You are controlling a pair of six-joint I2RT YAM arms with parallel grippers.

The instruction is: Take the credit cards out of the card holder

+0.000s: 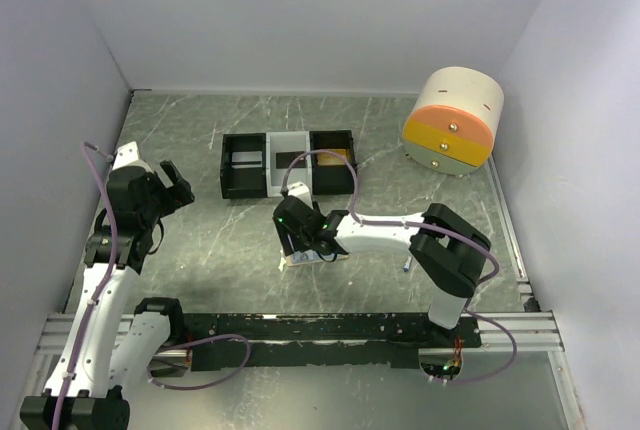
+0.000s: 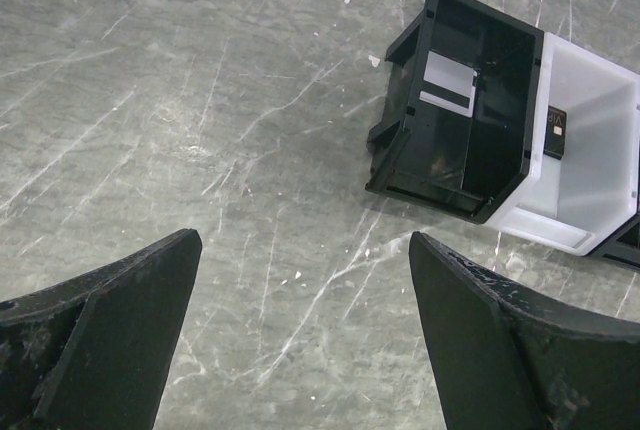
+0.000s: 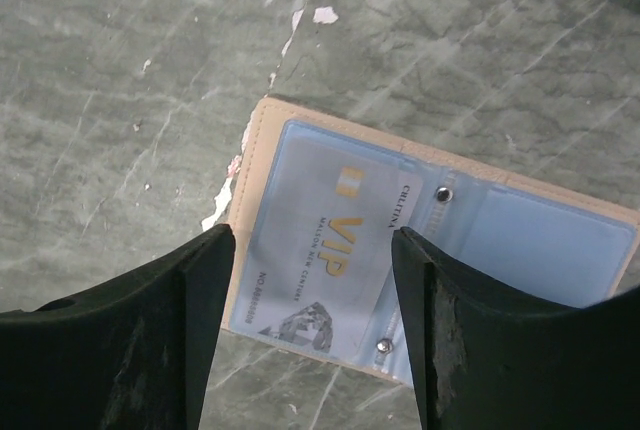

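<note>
Card holder [image 3: 455,250] flat on worktop [image 3: 120,70]: light, floppy. Card [image 3: 320,250] stiff, slick; probably best pinched by its edge. Right end effector [image 3: 312,250] spread, empty, just above; left end effector [image 2: 305,250] wide, empty.

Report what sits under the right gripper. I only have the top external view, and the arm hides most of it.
Observer: The card holder lies open on the table, pale blue inside facing up, below the right gripper.
Operator: Say whether a card is in it.
Observer: Yes. A card printed VIP sits under clear plastic on one side. I cannot make out what the other side holds.
Operator: Give me the jaws.
Observer: Open, one on each side of that card. Whether they touch the holder I cannot tell.
</note>
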